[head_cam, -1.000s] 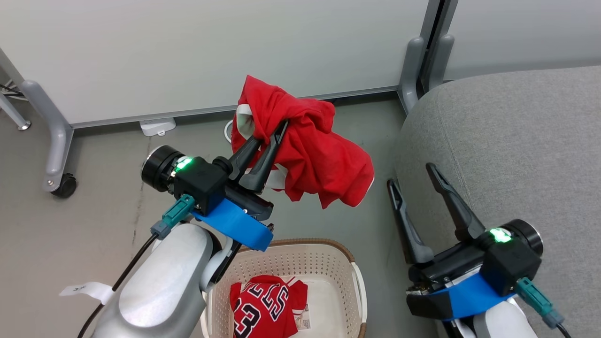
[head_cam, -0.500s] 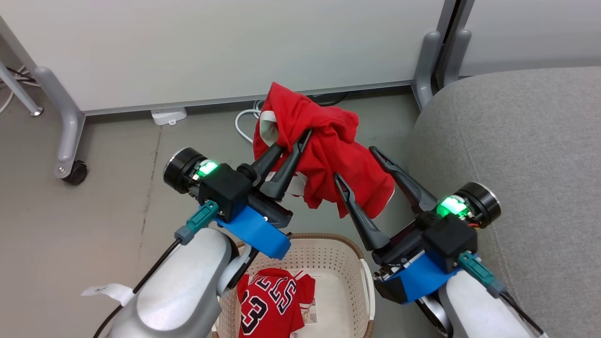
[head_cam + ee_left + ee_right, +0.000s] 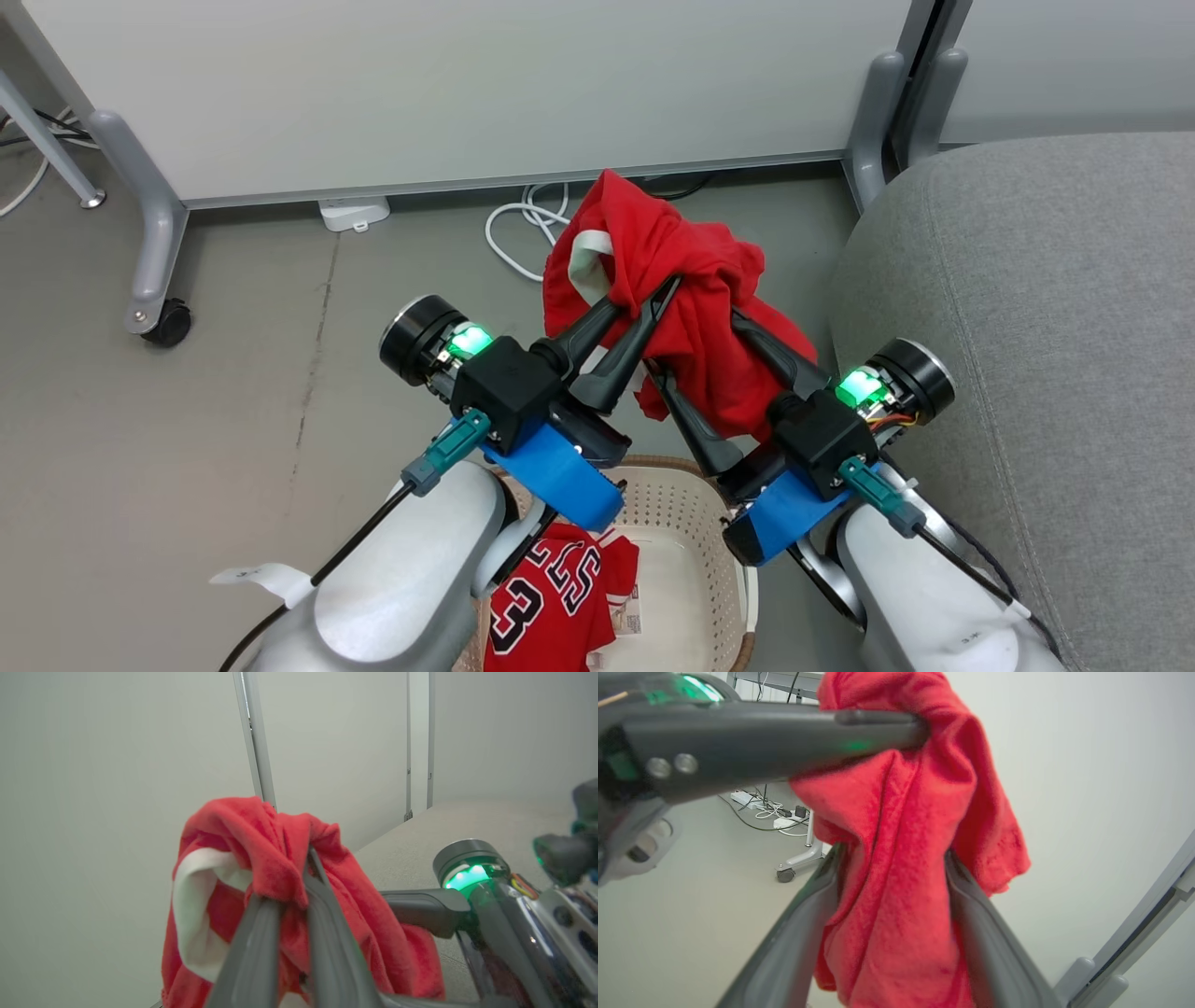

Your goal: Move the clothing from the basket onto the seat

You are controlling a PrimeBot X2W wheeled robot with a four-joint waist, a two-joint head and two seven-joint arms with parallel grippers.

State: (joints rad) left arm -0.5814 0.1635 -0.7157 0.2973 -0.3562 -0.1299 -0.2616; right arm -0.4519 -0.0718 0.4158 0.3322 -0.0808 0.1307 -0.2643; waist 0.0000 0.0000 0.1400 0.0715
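A plain red garment [image 3: 695,280] with white trim hangs in the air above the floor, and my left gripper [image 3: 644,297] is shut on its upper fold. My right gripper [image 3: 695,345] is open, one finger on each side of the hanging cloth. In the right wrist view the red garment [image 3: 896,882] hangs between my right gripper's [image 3: 893,851] two spread fingers. The left wrist view has the left gripper [image 3: 287,877] pinching the garment [image 3: 252,830]. Below, the basket [image 3: 677,499] holds a red jersey [image 3: 551,597] with black-and-white numerals. The grey seat [image 3: 1027,308] is to the right.
White partition panels stand behind on grey feet [image 3: 154,252] with a caster [image 3: 168,322]. A second grey foot [image 3: 873,121] stands by the seat's corner. A white cable [image 3: 523,229] and a power strip [image 3: 355,213] lie on the floor.
My right gripper has swung left from beside the seat and now straddles the hanging garment, still open. The left gripper keeps its hold. The head view has shifted.
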